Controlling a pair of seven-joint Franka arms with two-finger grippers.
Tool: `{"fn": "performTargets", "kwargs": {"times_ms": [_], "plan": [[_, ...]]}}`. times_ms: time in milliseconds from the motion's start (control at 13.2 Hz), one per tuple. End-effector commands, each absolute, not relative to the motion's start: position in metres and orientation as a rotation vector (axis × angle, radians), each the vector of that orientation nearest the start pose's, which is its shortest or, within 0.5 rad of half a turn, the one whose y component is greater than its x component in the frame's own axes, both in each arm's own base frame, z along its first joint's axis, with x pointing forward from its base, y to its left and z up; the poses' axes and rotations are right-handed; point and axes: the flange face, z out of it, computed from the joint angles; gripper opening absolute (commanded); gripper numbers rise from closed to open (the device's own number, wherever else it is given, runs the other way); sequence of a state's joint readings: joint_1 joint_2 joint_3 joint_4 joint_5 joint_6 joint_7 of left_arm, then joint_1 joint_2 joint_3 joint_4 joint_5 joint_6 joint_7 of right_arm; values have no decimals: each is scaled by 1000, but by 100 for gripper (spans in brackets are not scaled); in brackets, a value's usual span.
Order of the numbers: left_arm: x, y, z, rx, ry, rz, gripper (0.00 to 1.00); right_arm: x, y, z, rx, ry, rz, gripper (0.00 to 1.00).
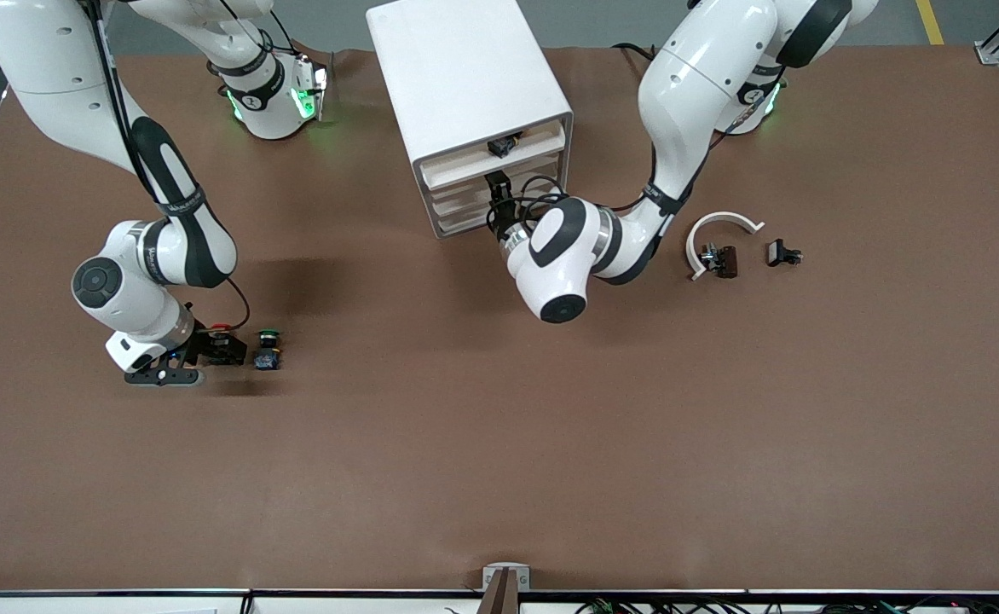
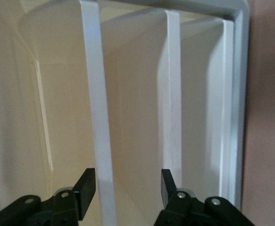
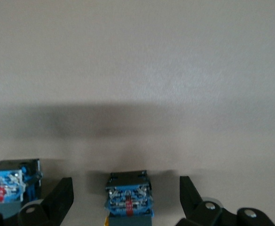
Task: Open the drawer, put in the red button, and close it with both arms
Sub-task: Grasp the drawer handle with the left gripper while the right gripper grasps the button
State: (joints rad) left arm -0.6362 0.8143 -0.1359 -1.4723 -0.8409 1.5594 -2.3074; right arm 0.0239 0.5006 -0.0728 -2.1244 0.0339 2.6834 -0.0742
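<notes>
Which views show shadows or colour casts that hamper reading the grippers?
Front view: even light, soft shadow under the right gripper beside the red button. Left wrist view: warm cast and soft focus on the drawer unit, open left gripper silhouetted. Right wrist view: greyish table, dark shadow band, near switches blurred.

Even overhead light fills the front view; my arms throw soft, faint shadows on the brown table [image 1: 499, 477], the darkest patch lying beside my right arm toward the cabinet [image 1: 465, 94]. The cabinet's white top is bright but not blown out, and green lamps glow at both my bases. My left wrist view is warm and cream-tinted, the shelf walls softly blurred, my left gripper [image 2: 128, 188] dark against them. My right wrist view is dim and greyish, with a broad blurred shadow band across the table above my right gripper [image 3: 127, 197].
</notes>
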Motion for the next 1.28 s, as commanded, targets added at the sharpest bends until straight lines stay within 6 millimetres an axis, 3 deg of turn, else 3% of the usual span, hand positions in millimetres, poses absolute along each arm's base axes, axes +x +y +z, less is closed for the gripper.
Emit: {"fn": "performTargets", "kwargs": {"times_ms": [0,151,226,302,453,528,830,1208], "plan": [[406,-517,200,-1313,-1762,1158,57,567,-29,174,-3161,-33,-68,100],[406,-517,199,-1311,-1761,1158,43,566,-29,173,-3161,-30,-61,100],[407,-516,199,-1311,-1762,1159,31,565,-30,173,-3161,-25,-56,100],[407,-516,199,-1312,-1762,1158,19,565,-30,173,-3161,-25,-54,85],[408,-514,193,-1310,-1763,1148,10,566,-30,175,-3160,-21,-54,23],[407,-513,187,-1304,-1759,1147,9,566,-31,176,-3160,-18,-56,2],[425,-499,186,-1297,-1797,1140,10,570,-31,182,-3156,-3,-59,0],[446,-483,187,-1283,-1855,1120,10,586,-31,208,-3149,5,-21,0]]}}
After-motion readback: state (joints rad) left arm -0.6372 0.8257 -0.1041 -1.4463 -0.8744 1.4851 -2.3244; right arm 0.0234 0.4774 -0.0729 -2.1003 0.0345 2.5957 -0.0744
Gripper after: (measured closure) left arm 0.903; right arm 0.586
